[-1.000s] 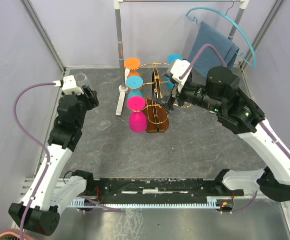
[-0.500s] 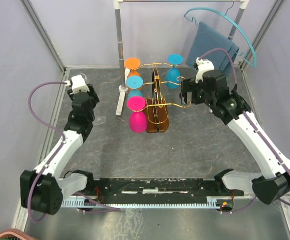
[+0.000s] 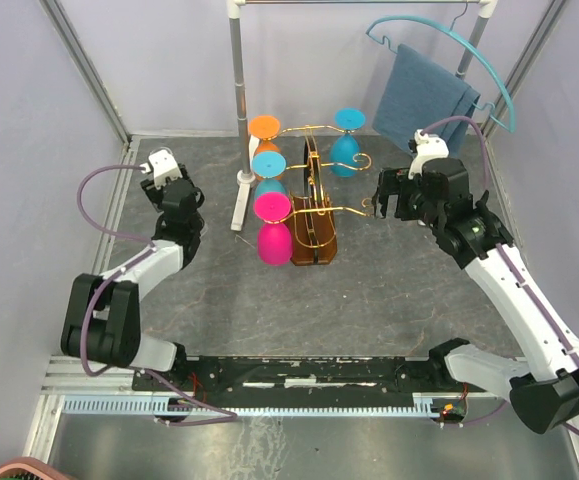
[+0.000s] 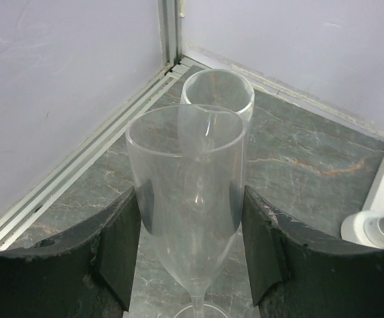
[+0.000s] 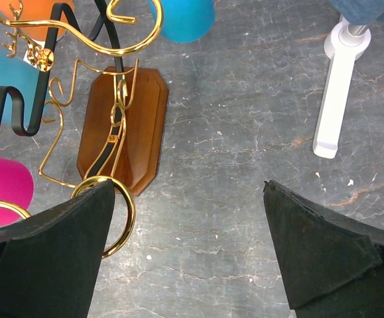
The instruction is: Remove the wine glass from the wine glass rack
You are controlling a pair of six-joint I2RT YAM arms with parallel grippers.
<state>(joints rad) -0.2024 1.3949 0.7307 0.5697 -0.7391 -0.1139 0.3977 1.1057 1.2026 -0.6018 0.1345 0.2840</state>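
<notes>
We find the left end effector grasping a clear stemmed wine glass. Its 2 black fingers press on opposite sides of the bowl and hold it upright, apparently so the foot meets the grey stone-patterned tabletop flat. This glass is at the tabletop's 10 o'clock corner, well apart from the gold wire wine glass rack at centre. A second clear glass stands just behind it. We judge removal done for this glass. 4 coloured glasses hang bowl-down on the rack.

The left arm lies folded low, forearm running toward 2 o'clock. The right arm reaches from 5 o'clock toward the rack's 3 o'clock side. The right end effector is released and empty, poised near a curled arm-end, likely for another glass.
</notes>
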